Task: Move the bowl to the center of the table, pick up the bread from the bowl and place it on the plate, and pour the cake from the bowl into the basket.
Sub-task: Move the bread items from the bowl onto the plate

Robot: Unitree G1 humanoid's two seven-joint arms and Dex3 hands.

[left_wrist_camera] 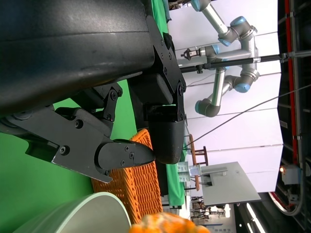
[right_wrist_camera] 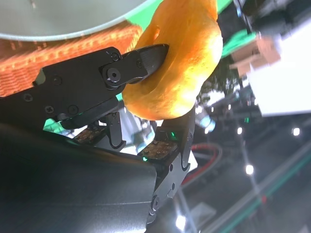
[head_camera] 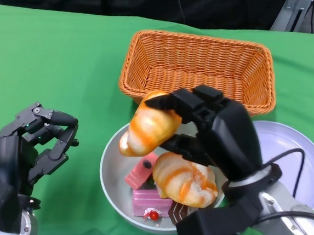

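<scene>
The desk [head_camera: 52,59] is covered in plain bright green. The basket [head_camera: 200,66] is woven in orange-tan wicker. A pale grey-white bowl [head_camera: 111,168] is seen, and beside it a plate [head_camera: 302,157] of white tinged with lilac. Both breads, the lifted bread [head_camera: 148,129] and the one in the bowl [head_camera: 184,179], are golden with orange streaks. The cake [head_camera: 151,200] is pink, topped with white and a red dot. The right robot hand [head_camera: 211,130] and left robot hand [head_camera: 37,140] are black.

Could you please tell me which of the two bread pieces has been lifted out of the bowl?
The upper bread, gripped by the right hand above the bowl's far rim. The other bread lies inside the bowl beside the cakes.
</scene>
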